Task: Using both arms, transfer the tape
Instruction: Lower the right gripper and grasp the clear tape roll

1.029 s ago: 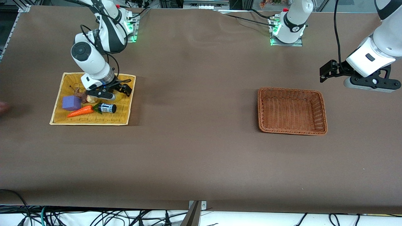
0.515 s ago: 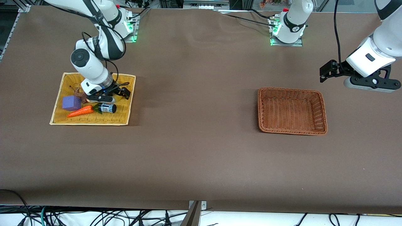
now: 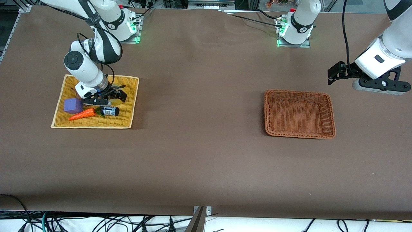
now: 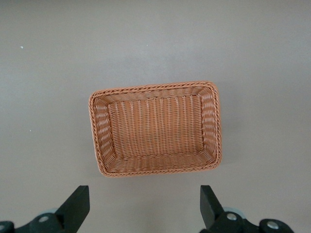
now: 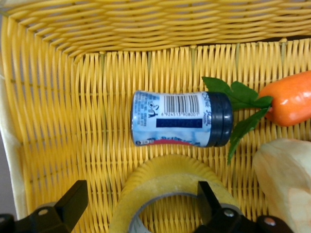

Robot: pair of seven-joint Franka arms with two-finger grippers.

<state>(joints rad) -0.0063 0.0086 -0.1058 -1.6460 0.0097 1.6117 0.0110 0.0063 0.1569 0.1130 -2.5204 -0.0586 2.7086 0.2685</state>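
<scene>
The tape, a yellowish translucent ring, lies flat in the yellow basket, beside a small dark bottle with a blue label. My right gripper is open and low over the tape. One finger is outside the ring and the other is at its inner edge. In the front view the right gripper is over the yellow basket and hides the tape. My left gripper is open and empty. It waits in the air near the brown basket, at the left arm's end.
The yellow basket also holds a purple cube, a toy carrot with green leaves, the bottle and a pale lumpy object. The brown basket has nothing in it.
My right gripper has moved across the yellow basket toward the right arm's end of the table, staying open. The left arm has not moved.
</scene>
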